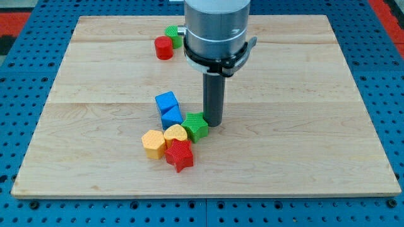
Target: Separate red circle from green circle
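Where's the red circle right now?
The red circle sits near the view's top, left of centre on the wooden board, touching the green circle up-right of it. My tip is far below, beside the green star.

robot lab bench: wooden board (315, 126) on blue perforated base (391, 94).

The desk (303, 94) is pale wood, matt, its grain running in long planks. The red circle (163, 48), green circle (172, 33), blue block (168, 107) and red star (180, 154) look like ribbed matt plastic. The arm's housing (216, 28) looks like smooth, satin grey metal; the rod (213, 98) is dark and dull.
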### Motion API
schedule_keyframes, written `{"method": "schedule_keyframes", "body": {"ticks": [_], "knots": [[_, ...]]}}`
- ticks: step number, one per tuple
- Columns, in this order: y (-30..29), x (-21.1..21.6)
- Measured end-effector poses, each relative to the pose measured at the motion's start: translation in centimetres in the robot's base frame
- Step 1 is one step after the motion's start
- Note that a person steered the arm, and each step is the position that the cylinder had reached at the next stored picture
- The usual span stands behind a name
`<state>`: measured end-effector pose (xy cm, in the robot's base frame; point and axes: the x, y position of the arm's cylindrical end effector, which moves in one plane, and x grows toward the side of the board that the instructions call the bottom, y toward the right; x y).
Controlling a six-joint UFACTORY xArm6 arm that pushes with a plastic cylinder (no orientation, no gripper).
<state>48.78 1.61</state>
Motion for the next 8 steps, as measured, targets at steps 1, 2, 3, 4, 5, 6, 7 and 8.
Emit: {"method": "schedule_keyframes", "body": {"ticks": [1,2,3,4,5,6,7,8], "knots": [[4.6,-5.9],[5.3,-15.4],[3.7,-23.7],[-3.0,-28.4],[-10.5,-27.3],[-12.2,-22.4],[-12.2,-18.0],[-10.2,-15.4]]}}
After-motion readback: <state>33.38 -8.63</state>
